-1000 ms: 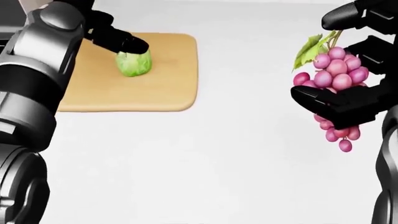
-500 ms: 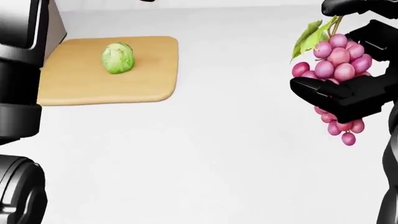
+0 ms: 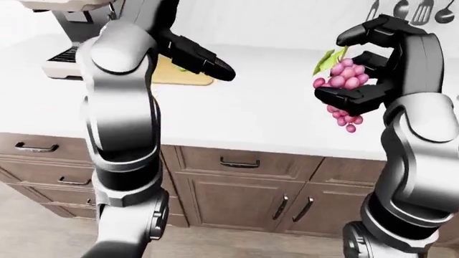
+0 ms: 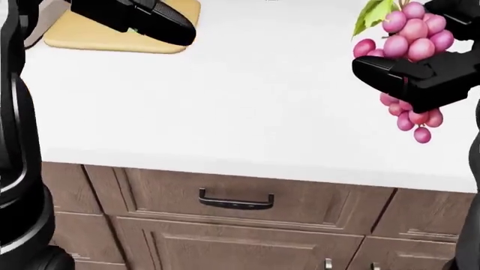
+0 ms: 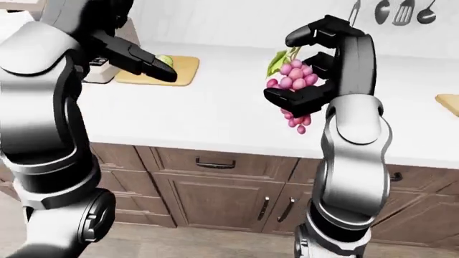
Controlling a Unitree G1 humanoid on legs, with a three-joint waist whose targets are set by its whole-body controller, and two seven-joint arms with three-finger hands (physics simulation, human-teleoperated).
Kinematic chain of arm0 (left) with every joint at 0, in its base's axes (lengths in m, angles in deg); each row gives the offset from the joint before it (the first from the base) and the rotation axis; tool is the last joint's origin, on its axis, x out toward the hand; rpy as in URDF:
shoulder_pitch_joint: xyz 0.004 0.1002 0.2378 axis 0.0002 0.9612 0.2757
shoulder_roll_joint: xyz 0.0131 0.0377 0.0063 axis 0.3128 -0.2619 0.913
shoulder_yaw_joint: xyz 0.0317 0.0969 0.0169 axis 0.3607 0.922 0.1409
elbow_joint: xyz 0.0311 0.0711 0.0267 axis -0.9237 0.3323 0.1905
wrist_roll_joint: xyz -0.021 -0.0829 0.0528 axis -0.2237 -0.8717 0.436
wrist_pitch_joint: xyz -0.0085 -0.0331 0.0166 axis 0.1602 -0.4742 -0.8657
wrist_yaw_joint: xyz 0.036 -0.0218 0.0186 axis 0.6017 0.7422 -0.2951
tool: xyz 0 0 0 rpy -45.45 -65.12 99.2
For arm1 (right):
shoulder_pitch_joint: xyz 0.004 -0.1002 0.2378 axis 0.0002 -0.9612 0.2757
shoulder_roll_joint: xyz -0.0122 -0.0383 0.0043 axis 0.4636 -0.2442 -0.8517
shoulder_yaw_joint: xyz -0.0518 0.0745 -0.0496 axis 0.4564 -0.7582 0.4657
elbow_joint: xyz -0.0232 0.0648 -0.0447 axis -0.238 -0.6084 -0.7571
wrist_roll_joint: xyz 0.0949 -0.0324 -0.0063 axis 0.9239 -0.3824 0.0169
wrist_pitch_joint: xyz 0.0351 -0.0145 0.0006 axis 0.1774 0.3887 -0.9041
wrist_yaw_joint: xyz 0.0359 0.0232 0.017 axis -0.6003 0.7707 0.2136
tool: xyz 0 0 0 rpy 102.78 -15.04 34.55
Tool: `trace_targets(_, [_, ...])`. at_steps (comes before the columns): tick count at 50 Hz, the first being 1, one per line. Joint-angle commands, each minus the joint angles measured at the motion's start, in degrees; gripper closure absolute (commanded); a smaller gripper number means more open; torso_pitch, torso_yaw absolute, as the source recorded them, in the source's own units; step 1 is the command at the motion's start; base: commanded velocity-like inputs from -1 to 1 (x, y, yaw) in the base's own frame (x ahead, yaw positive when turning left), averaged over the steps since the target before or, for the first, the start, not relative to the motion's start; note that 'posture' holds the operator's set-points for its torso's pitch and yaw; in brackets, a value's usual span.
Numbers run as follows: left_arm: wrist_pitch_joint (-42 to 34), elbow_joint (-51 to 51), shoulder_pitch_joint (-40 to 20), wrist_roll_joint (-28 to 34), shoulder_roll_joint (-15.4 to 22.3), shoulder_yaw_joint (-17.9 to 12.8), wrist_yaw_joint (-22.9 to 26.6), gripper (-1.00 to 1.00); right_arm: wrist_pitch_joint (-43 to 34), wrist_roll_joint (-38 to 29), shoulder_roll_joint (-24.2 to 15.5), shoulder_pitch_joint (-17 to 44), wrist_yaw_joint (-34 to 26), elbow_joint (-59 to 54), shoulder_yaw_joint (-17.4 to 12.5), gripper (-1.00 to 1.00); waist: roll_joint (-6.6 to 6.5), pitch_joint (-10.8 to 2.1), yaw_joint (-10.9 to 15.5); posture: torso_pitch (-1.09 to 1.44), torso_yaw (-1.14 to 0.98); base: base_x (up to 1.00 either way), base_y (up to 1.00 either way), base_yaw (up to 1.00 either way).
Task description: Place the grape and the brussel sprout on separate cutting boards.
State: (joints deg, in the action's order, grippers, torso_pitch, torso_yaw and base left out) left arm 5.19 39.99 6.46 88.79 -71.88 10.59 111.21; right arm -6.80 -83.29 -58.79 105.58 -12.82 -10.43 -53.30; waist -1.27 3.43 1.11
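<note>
A bunch of pink grapes (image 5: 295, 81) with a green leaf hangs in my right hand (image 5: 286, 67), whose fingers are shut round it above the white counter (image 4: 247, 107), at the right of the head view. The green brussel sprout (image 5: 165, 60) lies on a tan cutting board (image 5: 183, 74) at the upper left. My left hand (image 5: 159, 71) hovers open and empty just in front of the sprout and hides most of it in the head view. A second tan cutting board (image 5: 449, 102) shows only as a corner at the right edge of the right-eye view.
A coffee machine (image 3: 68, 54) stands on the counter left of the first board. Utensils (image 3: 410, 9) hang on the wall at the upper right. Below the counter's near edge are brown drawers with dark handles (image 4: 236, 200).
The camera has pulled back, so the counter edge and drawers now show. My left hand let go of the sprout, lifted away, and now hovers in front of it. The grapes stay held.
</note>
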Motion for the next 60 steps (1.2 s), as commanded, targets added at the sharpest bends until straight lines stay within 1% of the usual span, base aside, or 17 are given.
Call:
trace_targets(1, [-0.6, -3.4, -2.6, 0.8, 0.0, 0.5, 0.2, -1.0, 3.0, 1.4, -0.8, 1.3, 1.7, 1.2, -1.3, 1.0, -0.84, -1.3, -0.5, 0.0, 0.0, 0.0, -0.58, 0.0])
trace_targets(10, [-4.3, -11.6, 0.0, 2.9, -0.7, 1.6, 2.1, -1.0, 5.0, 7.3, -1.6, -1.0, 5.7, 1.6, -2.7, 1.0, 1.78, -0.49, 1.2, 0.0, 0.0, 0.0, -0.93, 0.0])
trace_targets(12, [-4.6, -13.4, 1.7, 3.5, -0.5, 1.9, 2.6, -1.0, 5.9, 8.3, -1.8, -2.9, 6.2, 2.4, -3.2, 1.0, 3.7, -0.67, 1.5, 0.0, 0.0, 0.0, -1.0, 0.0])
trace_targets(14, [-7.3, -16.4, 2.0, 5.3, -0.4, 3.2, 3.9, -1.0, 6.4, 9.5, -2.4, -4.2, 6.4, 2.9, -4.4, 1.0, 8.74, -2.18, 1.7, 0.0, 0.0, 0.0, -1.0, 0.0])
trace_targets(16, [-8.1, -17.8, 2.1, 6.5, -0.4, 3.6, 5.1, -1.0, 6.3, 10.3, -3.1, -4.8, 6.7, 3.2, -4.7, 1.0, 6.6, -0.34, 0.9, 0.0, 0.0, 0.0, -1.0, 0.0])
trace_targets(22, [-8.0, -20.2, 4.6, 8.8, -1.0, 3.5, 7.1, -1.0, 6.0, 11.9, -4.5, -4.9, 7.4, 3.8, -5.4, 1.0, 3.33, 0.26, 0.5, 0.0, 0.0, 0.0, -1.0, 0.0])
trace_targets(25, [-7.8, -20.3, 4.7, 9.7, -1.4, 3.5, 7.7, -1.0, 6.1, 13.0, -4.7, -5.2, 7.9, 4.4, -6.0, 1.0, 0.22, -1.29, 0.6, 0.0, 0.0, 0.0, -0.53, 0.0])
trace_targets(27, [-7.8, -20.3, 4.6, 10.2, -1.6, 3.4, 8.1, -1.0, 6.4, 13.4, -4.8, -5.2, 8.4, 4.4, -5.8, 1.0, 0.77, 0.94, 0.9, 0.0, 0.0, 0.0, 0.0, 0.0])
trace_targets(30, [-7.7, -20.8, 5.1, 10.8, -2.0, 3.4, 8.5, -1.0, 6.3, 13.9, -5.0, -5.2, 8.9, 4.6, -5.4, 1.0, 3.29, 0.41, 2.1, 0.0, 0.0, 0.0, 0.0, 0.0])
trace_targets(32, [-7.8, -20.9, 5.0, 11.1, -2.1, 3.2, 8.8, -1.0, 5.8, 14.3, -5.1, -4.8, 9.0, 4.9, -5.5, 1.0, 7.11, 0.5, 3.1, 0.0, 0.0, 0.0, 0.0, 0.0])
trace_targets(36, [-8.1, -21.5, 5.1, 11.5, -1.7, 2.8, 9.3, -1.0, 5.1, 15.1, -5.2, -4.5, 9.4, 5.4, -5.7, 1.0, 6.07, 0.02, 1.5, 0.0, 0.0, 0.0, 0.0, 0.0])
trace_targets(39, [-8.1, -21.6, 5.2, 11.6, -1.8, 2.8, 9.5, -1.0, 4.6, 15.8, -5.3, -4.4, 9.5, 5.4, -5.4, 1.0, 6.08, -2.08, -0.3, 0.0, 0.0, 0.0, -0.03, -0.41])
trace_targets(49, [-8.5, -22.1, 5.4, 11.6, -1.8, 2.7, 9.5, -1.0, 3.5, 16.8, -6.0, -3.2, 10.0, 5.9, -5.7, 1.0, 3.01, -0.76, -0.2, 0.0, 0.0, 0.0, 0.0, -0.85])
trace_targets(54, [-8.8, -22.8, 5.8, 11.8, -1.6, 2.9, 9.8, -1.0, 3.8, 17.0, -6.0, -3.5, 10.0, 6.2, -5.2, 1.0, 4.43, 0.12, -1.2, 0.0, 0.0, 0.0, 0.0, 0.0])
trace_targets(56, [-9.0, -23.2, 6.0, 12.0, -1.8, 3.1, 9.9, -1.0, 4.4, 16.9, -5.7, -3.8, 10.0, 5.7, -4.8, 1.0, 4.86, -1.14, -0.8, 0.0, 0.0, 0.0, -0.14, 0.0])
trace_targets(58, [-8.9, -23.4, 6.4, 12.1, -1.8, 3.1, 10.0, -1.0, 4.5, 16.9, -5.6, -3.9, 10.0, 5.7, -4.7, 1.0, 1.68, -0.93, -1.1, 0.0, 0.0, 0.0, -0.62, 0.0])
trace_targets(60, [-9.0, -23.8, 6.5, 12.3, -1.7, 3.0, 10.2, -1.0, 5.0, 16.8, -5.5, -4.1, 10.0, 5.4, -4.6, 1.0, -3.4, -0.96, -1.2, 0.0, 0.0, 0.0, -0.76, 0.0])
